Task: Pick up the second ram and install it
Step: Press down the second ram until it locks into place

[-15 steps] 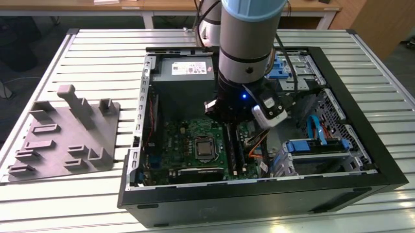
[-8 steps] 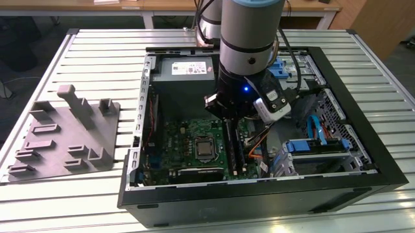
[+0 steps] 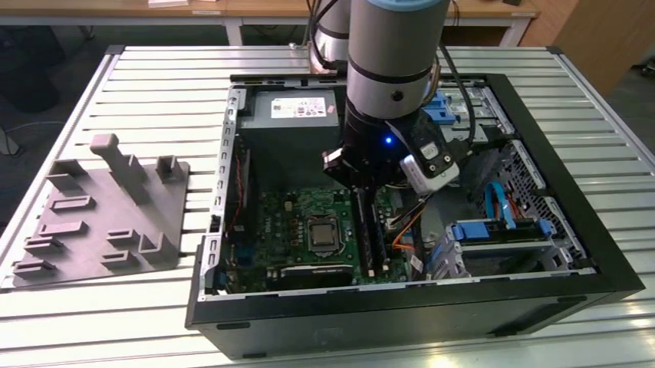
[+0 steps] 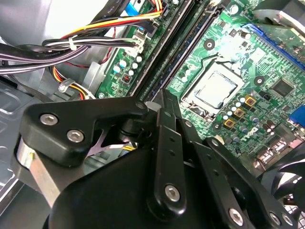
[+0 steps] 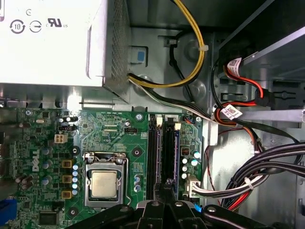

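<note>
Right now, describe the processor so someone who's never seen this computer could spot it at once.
Look inside the open black computer case at the green motherboard on its floor. Beside the long black memory slots sits the square silver processor: the only flat, bare metal plate there, framed by a steel clamp.

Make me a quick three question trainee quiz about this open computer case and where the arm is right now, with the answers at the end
1. True or false: the gripper is over the grey fixture tray.
2. The memory slots lie between the processor socket and: A) the fixture tray, B) the bundle of cables, C) the power supply?
3. Fill in: the computer case sits on a slatted ____.

Key: 1 false, it is inside the case above the motherboard. 2 B. 3 table.
</note>
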